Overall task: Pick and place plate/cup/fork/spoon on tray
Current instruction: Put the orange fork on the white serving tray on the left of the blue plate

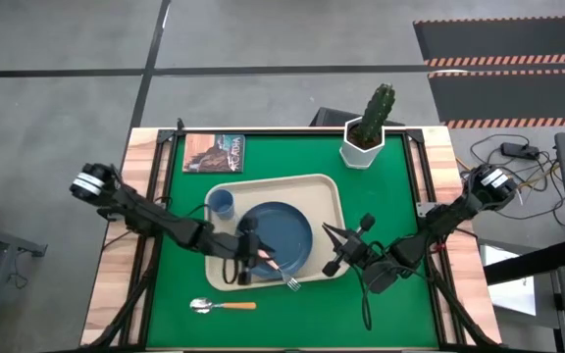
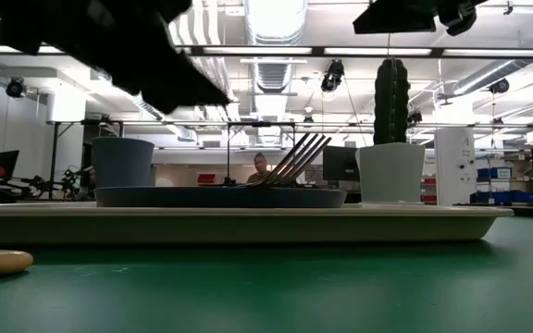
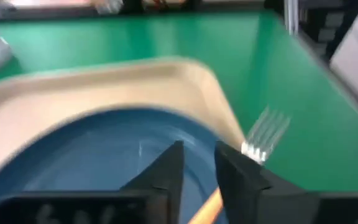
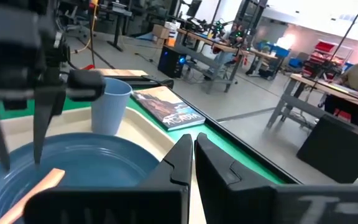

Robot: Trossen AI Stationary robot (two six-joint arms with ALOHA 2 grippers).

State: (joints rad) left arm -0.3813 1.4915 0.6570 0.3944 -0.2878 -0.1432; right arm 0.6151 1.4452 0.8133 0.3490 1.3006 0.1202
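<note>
The cream tray (image 1: 327, 186) lies mid-table and holds the dark-blue plate (image 1: 287, 226) and the light-blue cup (image 1: 221, 204) at its left. The fork (image 1: 284, 277) lies on the plate's near side. Its orange handle (image 4: 42, 183) rests on the plate, and its tines (image 2: 294, 157) stick up over the plate's rim, past the tray's near edge. My left gripper (image 1: 253, 257) is open, tilted, well above the fork's handle. I see no touch. My right gripper (image 1: 328, 232) is shut and empty high over the tray's right edge. The spoon (image 1: 219, 306) lies on the green mat near the front edge.
A white pot with a cactus (image 1: 364, 147) stands at the far right of the mat. A small book (image 1: 214, 152) lies at the far left. Green mat lies free to the right of the tray and along the near edge beside the spoon.
</note>
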